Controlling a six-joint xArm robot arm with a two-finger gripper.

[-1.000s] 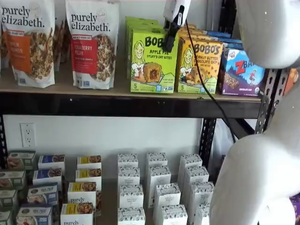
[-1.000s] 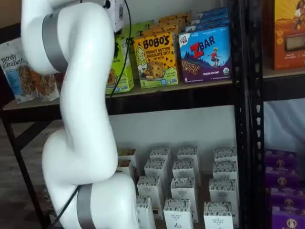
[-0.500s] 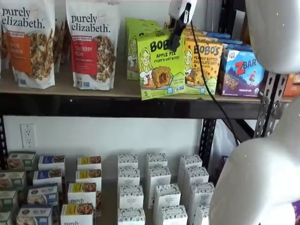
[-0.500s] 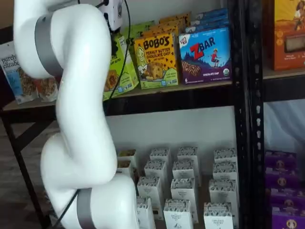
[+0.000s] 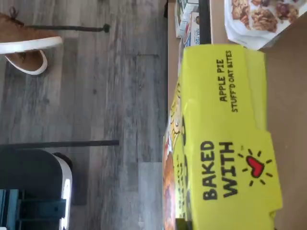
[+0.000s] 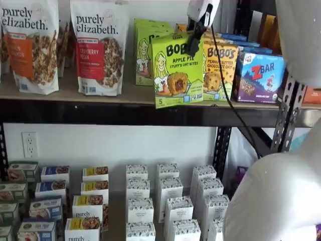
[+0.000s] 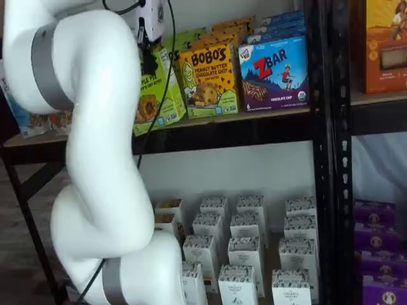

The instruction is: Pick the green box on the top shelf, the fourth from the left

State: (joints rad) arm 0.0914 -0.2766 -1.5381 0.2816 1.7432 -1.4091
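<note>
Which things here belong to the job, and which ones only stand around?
Belong to the job:
- green box, held tilted at the shelf front
- gripper, jaws closed on it
- top shelf

Only standing around:
- yellow-orange Bobo's box
- ZBar box
- granola bags
- white cartons below

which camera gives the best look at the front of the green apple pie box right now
The shelf view that faces the shelves head-on: the green box shows its whole front panel, tilted, with the gripper on its top edge. In the other shelf view the arm hides most of it. The wrist view shows mainly its top flap.
</note>
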